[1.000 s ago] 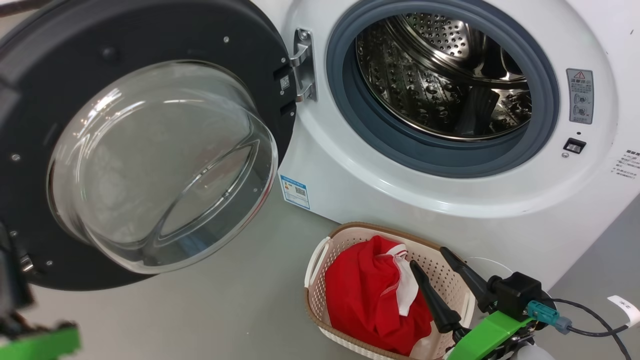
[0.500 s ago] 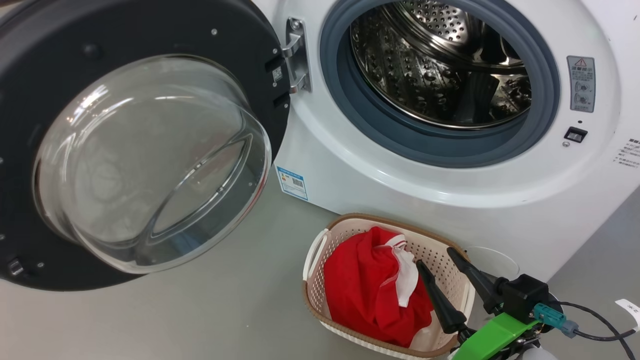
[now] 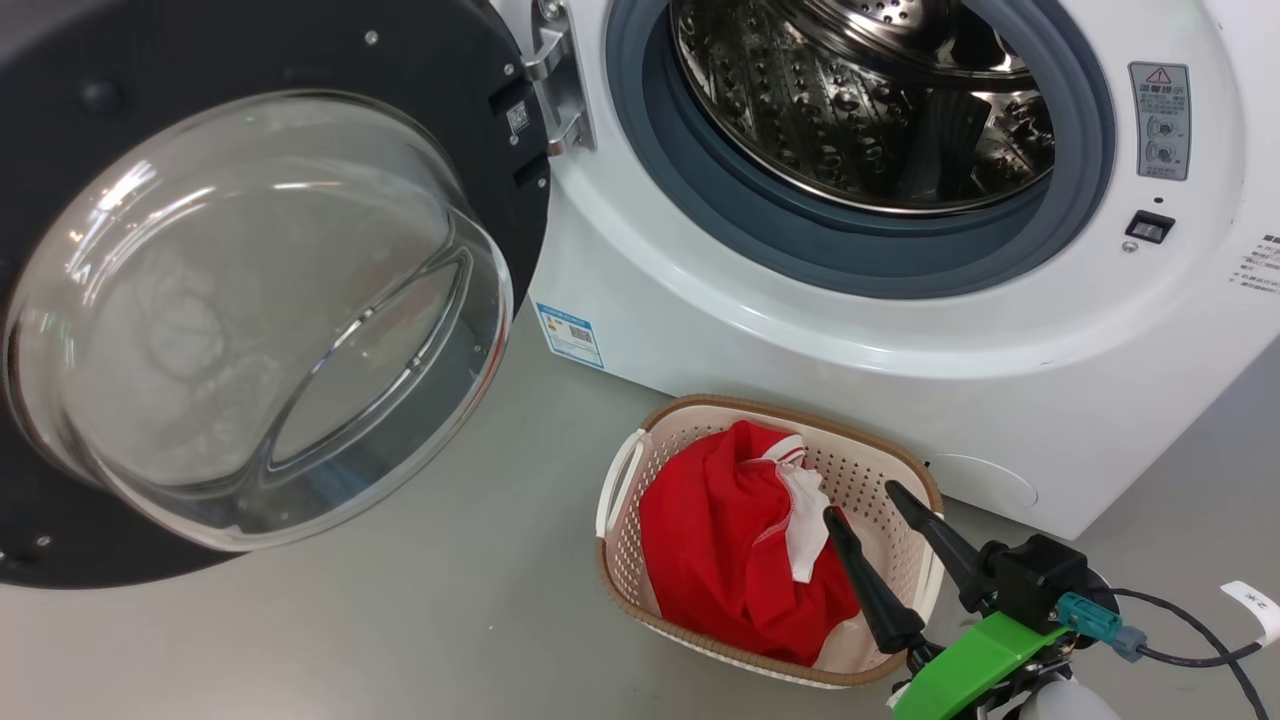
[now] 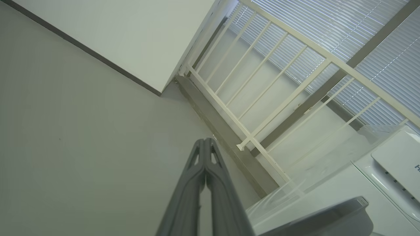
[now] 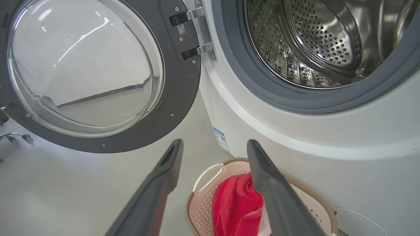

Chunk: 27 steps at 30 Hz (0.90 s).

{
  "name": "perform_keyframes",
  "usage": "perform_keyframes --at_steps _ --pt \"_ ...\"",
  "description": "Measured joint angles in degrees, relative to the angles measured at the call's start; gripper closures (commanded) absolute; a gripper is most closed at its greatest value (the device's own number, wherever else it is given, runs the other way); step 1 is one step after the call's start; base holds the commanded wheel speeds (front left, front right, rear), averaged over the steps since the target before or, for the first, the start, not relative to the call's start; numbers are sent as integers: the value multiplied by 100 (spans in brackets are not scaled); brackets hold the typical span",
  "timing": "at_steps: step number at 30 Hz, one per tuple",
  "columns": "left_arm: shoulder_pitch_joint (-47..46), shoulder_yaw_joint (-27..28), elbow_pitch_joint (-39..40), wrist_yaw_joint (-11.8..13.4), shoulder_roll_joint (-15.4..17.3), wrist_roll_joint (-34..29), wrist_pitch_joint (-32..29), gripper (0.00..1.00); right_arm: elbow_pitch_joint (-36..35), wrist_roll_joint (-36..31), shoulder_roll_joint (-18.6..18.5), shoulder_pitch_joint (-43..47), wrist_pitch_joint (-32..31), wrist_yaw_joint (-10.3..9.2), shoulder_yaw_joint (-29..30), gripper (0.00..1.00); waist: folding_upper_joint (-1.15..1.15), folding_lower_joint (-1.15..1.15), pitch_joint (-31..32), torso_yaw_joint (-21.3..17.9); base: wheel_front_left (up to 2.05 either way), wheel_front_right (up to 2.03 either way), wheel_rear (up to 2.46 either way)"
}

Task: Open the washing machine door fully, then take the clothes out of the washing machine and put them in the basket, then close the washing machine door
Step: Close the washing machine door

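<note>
- One big white boxy front-loading washing machine [image 3: 760,330] stands on the grey floor [image 3: 450,620]. One grey rubber gasket [image 3: 700,190] rings its one perforated steel drum [image 3: 850,100], and one small blue label [image 3: 570,335] sits low on its front.
- Its one large round door [image 3: 430,90], with a glossy black rim around a bulging clear glass bowl, hangs swung wide open on the hinge at the machine's left side.
- One small cream perforated plastic basket [image 3: 800,412] with a brown woven-look rim sits on the floor just in front of the machine, below the drum opening.
- One heap of bright red clothes [image 3: 710,560] with white trim lies inside the basket; how many garments make it up cannot be told.
- The right claw [image 3: 861,500] is released, its two long dark fingers spread wide and empty over the basket's right end, pointing toward the machine.
- The left claw [image 4: 205,141] is clenched, its two fingers pressed together on nothing, aimed roughly level over the floor beside one white railing [image 4: 249,134].
</note>
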<state>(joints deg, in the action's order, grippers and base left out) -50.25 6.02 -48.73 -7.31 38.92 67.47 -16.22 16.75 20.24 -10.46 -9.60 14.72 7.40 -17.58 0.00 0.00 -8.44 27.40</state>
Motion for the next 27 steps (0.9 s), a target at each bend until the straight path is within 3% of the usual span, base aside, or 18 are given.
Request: perform_keyframes --at_steps 5,10,20,27 --pt "-388 -82 -691 0 97 490 -1366 100 31 -4 2 -10 0 0 -35 0 0 0 -41 -20 0 0 0" --pt "-430 -242 -704 0 172 797 -2417 100 42 -5 3 -10 0 0 -49 0 0 0 -26 -28 0 0 0" --pt "24 -374 -73 0 245 1405 -3674 100 55 -5 7 -10 0 0 -73 0 0 0 13 30 0 0 0" --pt "444 -417 568 0 335 1672 -4170 100 55 -4 16 -9 0 0 -79 0 0 0 73 30 0 0 0"
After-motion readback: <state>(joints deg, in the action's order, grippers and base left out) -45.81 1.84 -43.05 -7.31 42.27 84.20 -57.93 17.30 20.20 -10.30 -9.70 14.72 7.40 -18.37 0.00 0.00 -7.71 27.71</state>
